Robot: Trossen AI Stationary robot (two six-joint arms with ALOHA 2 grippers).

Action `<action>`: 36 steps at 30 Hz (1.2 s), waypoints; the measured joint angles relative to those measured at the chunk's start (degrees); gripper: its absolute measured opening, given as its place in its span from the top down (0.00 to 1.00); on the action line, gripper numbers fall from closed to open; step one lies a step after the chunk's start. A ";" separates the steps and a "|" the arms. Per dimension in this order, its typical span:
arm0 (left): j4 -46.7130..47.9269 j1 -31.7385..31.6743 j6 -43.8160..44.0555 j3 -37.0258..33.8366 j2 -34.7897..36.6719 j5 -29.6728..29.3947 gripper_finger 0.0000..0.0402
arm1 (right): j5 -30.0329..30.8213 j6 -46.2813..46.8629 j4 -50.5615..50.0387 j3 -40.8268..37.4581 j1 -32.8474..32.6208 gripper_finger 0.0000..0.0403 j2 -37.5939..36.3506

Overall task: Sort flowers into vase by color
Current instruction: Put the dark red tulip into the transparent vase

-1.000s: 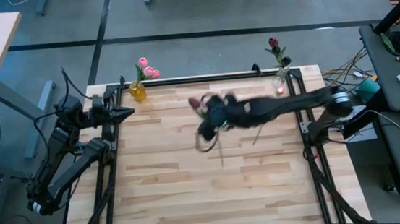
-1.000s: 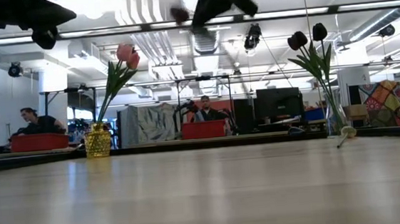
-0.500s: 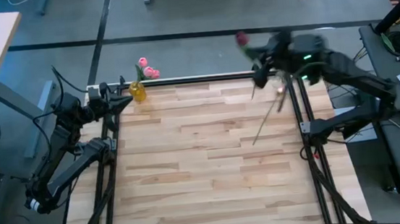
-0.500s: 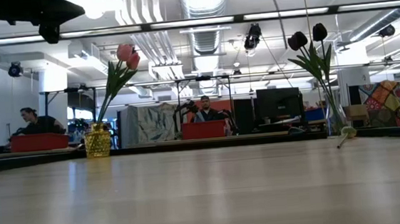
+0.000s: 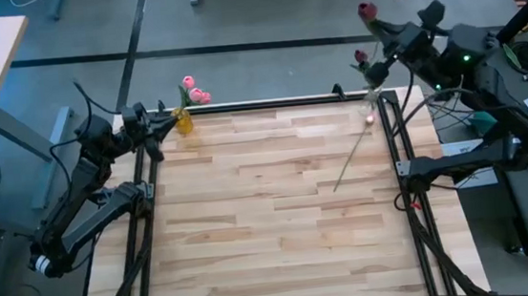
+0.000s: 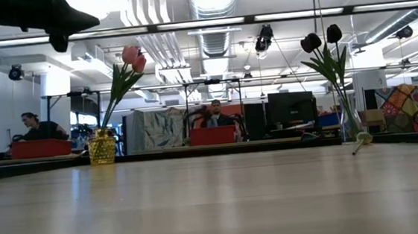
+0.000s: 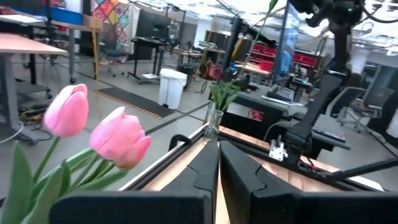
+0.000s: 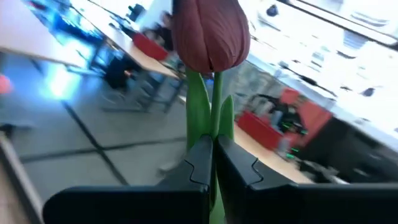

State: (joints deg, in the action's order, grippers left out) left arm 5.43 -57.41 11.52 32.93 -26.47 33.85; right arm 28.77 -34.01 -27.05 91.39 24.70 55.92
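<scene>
At the far left corner of the wooden table (image 5: 252, 226), a small yellow glass vase (image 5: 181, 122) is seen with three pink tulips (image 5: 194, 90) standing in it. The left gripper (image 5: 159, 126) is held just beside this vase, its fingers closed together with nothing between them. Near the table's right side, a loose flower (image 5: 352, 150) is laid flat on the wood, its stem slanting toward the far right corner. At that corner a clear glass vase (image 6: 353, 126) is set, holding two dark maroon tulips (image 6: 320, 38). Above and beyond it, the right gripper (image 5: 383, 34) is raised high, clamped on the stem of a maroon tulip (image 8: 210, 34), which is held upright.
</scene>
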 joint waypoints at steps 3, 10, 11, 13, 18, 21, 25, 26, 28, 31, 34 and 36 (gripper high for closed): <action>-0.18 0.00 0.01 0.00 -0.03 -0.56 1.00 | 2.97 -2.49 0.08 -0.02 1.05 0.98 0.25; -0.37 0.00 0.18 0.04 0.06 -1.69 1.00 | 9.99 -2.84 -0.03 -0.02 2.72 0.98 1.42; -0.37 0.00 0.17 0.04 0.06 -1.71 1.00 | 10.66 -2.49 -0.57 -0.02 3.01 0.98 1.62; -0.37 0.00 0.17 0.04 0.08 -1.79 1.00 | 12.16 -1.38 -1.52 -0.18 3.68 0.98 2.04; -0.32 0.00 0.16 0.04 0.08 -1.82 1.00 | 13.25 0.99 -1.89 -3.24 6.84 0.98 2.29; -0.32 0.00 0.16 0.04 0.15 -1.82 1.00 | 13.29 1.90 -0.17 -6.48 8.78 0.98 2.00; -0.31 0.00 0.16 0.04 0.25 -1.82 1.00 | 13.29 1.44 5.30 -11.67 11.23 0.98 1.43; -0.30 0.00 0.16 0.04 0.27 -1.82 1.00 | 13.29 1.43 6.70 -12.86 11.87 0.98 1.19; -0.28 0.00 0.16 0.04 0.32 -1.82 1.00 | 13.31 1.45 9.21 -15.45 13.17 0.98 0.78; -0.28 0.00 0.16 0.04 0.37 -1.82 1.00 | 13.45 2.42 11.71 -19.13 14.79 0.98 0.30; -0.24 0.00 0.16 0.04 0.37 -1.82 1.00 | 13.51 4.83 12.78 -22.42 15.74 0.98 -0.15; -0.24 0.00 0.16 0.04 0.37 -1.82 1.00 | 14.47 5.80 14.06 -24.49 16.02 0.98 -0.43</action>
State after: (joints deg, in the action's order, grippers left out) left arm 5.19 -57.41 11.68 32.97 -26.11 32.03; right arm 43.24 -28.21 -12.99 66.90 40.72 55.49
